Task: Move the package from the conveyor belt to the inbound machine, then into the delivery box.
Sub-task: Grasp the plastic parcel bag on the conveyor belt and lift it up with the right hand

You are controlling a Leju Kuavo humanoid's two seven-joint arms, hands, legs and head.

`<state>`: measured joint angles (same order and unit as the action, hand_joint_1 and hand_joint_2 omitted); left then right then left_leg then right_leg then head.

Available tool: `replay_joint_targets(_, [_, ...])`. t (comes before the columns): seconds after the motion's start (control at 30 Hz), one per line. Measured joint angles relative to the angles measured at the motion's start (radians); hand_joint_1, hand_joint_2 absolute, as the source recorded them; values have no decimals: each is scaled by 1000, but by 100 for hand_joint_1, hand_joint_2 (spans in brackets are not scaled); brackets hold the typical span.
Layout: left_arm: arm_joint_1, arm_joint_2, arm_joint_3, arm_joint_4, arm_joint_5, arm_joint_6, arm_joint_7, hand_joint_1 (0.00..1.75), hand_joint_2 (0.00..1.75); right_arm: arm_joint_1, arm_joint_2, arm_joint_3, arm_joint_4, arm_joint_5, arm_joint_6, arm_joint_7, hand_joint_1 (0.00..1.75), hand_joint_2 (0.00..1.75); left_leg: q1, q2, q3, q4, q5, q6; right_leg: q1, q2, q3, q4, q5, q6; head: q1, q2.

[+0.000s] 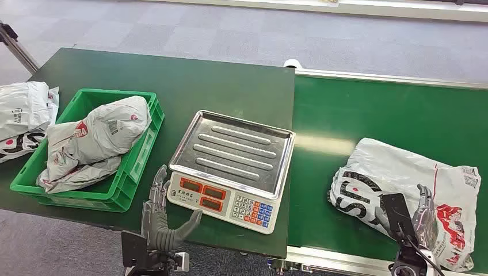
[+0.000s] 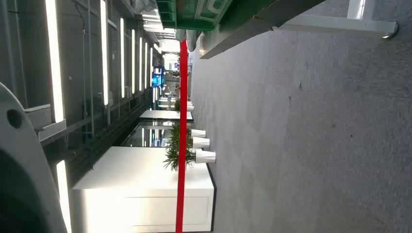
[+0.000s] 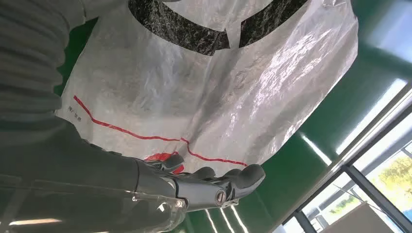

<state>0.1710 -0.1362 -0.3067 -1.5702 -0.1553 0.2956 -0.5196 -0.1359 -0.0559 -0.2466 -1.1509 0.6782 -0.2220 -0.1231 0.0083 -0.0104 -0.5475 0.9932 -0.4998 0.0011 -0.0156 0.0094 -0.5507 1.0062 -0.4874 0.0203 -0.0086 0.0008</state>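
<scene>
1. The green crate (image 1: 130, 178) stands on the dark green table (image 1: 190, 86), left of the scale, and holds a grey crumpled package (image 1: 98, 138) with red printing; it fills most of the crate and rises above the rim.
2. The scale (image 1: 233, 164) sits just beside the crate at the table's right end — its ribbed steel tray bare, its keypad and red displays facing the robot.
3. More grey bags (image 1: 23, 115) lie on the table at the far left, outside the crate.
4. The package (image 1: 403, 190) to be moved, a white-grey bag with black lettering and a red line, lies flat on the green conveyor belt (image 1: 391, 109), at its near edge, right of the scale.
5. The right hand (image 1: 424, 210) is over the package's near part, fingers stretched out and together, palm towards the plastic; it grips nothing. Whether the fingers (image 3: 243, 177) touch the bag cannot be told.
6. The left hand (image 1: 164, 215) is at the table's near edge between crate and scale — fingers up and apart, thumb out towards the scale's front, holding nothing.
</scene>
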Motion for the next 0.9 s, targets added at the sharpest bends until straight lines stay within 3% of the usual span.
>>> replay_joint_targets(0.13, [-4,4,-6,4,6,0,-1,0,175,-29,-12,-12,40,38,-11,47,0,175,0,0,0,0,0,0,-1,0,0,0,0,0,0,0])
replay_joint_targets(0.3, [-25,10,-27,26,23,16,-9,0,175,-143,-68,-46,227,105,-32,86,0,175,-1,0,0,1,0,1,-1,0,1,0,1,1,0,0])
replay_joint_targets(0.5, [-46,14,-33,49,32,42,-12,0,175,-244,-92,-43,450,169,86,85,0,175,0,0,0,1,0,0,0,0,0,0,1,1,0,0])
replay_joint_targets(0.63, [-57,15,-37,60,27,54,-7,0,175,-295,-91,-24,547,201,111,115,175,175,1,0,0,0,0,0,1,0,0,0,1,1,0,0])
replay_joint_targets(0.9, [-75,12,-43,88,15,71,5,0,175,-362,-78,67,651,354,129,281,175,175,1,1,7,0,0,0,1,1,7,0,1,1,0,0])
